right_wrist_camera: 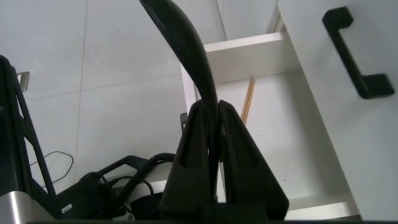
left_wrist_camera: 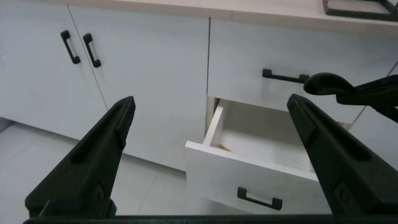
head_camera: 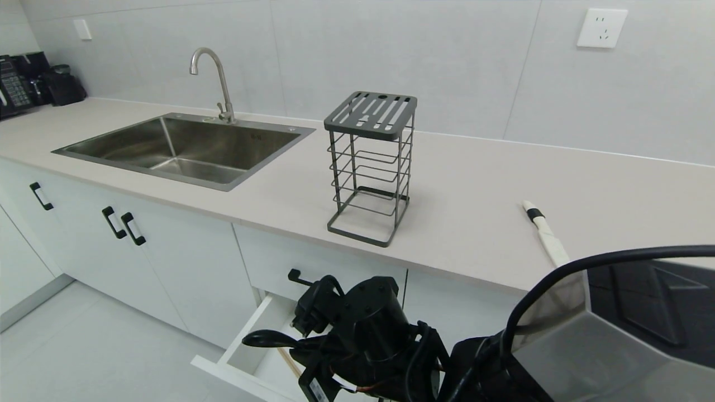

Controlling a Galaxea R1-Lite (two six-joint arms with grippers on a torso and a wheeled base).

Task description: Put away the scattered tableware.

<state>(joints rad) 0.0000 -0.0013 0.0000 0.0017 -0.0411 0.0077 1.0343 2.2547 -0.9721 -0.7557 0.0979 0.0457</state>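
Right wrist view: the right gripper [right_wrist_camera: 212, 115] has its fingers pressed together on the thin handle of a black spoon [right_wrist_camera: 186, 43], which runs on past the fingertips. Directly beyond the gripper is the open drawer [right_wrist_camera: 267, 43], with a wooden stick [right_wrist_camera: 249, 99] lying inside it. The spoon looks like one moulded piece, so it is probably light, stiff and smooth. A handle this narrow could swivel in the pinch because the bowl end outweighs the rest. The flat of the handle, where it is held now, seems the right place for the hold.

Left wrist view: the left gripper [left_wrist_camera: 211, 102] is spread wide with nothing between its fingers. It faces the drawer's front [left_wrist_camera: 249, 180] from a little way off. The spoon's bowl [left_wrist_camera: 326, 83] hangs off to one side of this gripper, above the drawer's far corner, with the right gripper behind it.

Head view: the spoon [head_camera: 268, 338] pokes out sideways over the drawer [head_camera: 254, 329], low in front of the desk [head_camera: 475, 223]. Well apart from both grippers, a long white utensil [head_camera: 544, 231] with a black band lies flat on the desk, its near end hidden behind the right arm. I cannot tell what kind of utensil it is. It looks slim and rigid, and it lies so low that fingers would have little to get under. A pinch across its width near the band would likely serve. A wire rack [head_camera: 370, 167] and a sink [head_camera: 190, 148] sit farther off on the desk.
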